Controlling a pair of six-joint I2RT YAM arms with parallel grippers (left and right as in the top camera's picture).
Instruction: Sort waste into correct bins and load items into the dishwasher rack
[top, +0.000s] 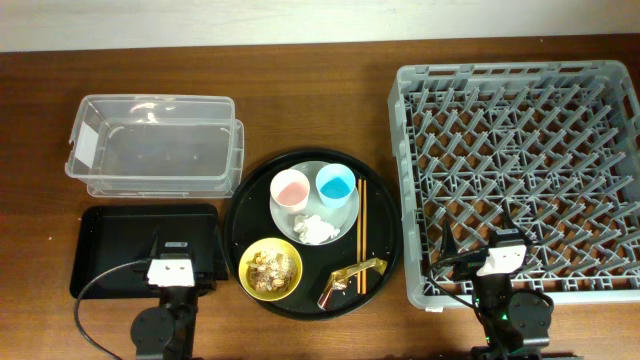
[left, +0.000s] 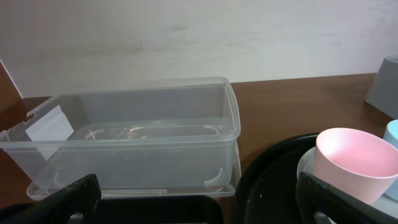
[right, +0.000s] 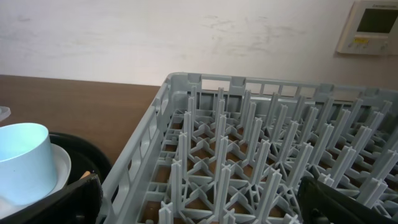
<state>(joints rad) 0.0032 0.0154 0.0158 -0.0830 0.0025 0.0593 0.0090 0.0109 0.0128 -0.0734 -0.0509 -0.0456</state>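
The tub (top: 150, 150) is clear glossy plastic, the rack (top: 402, 200) matt grey plastic, the wrapper (top: 358, 270) shiny foil.

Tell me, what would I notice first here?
The big grey rack fills the right side of the table. In the middle, a round black tray holds a pink cup, a blue cup and a yellow bowl of crumbs. A clear tub sits at the far left.

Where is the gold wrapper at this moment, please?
Overhead view: the gold wrapper lies at the near right of the round tray, right of the yellow bowl, by the near ends of the chopsticks.
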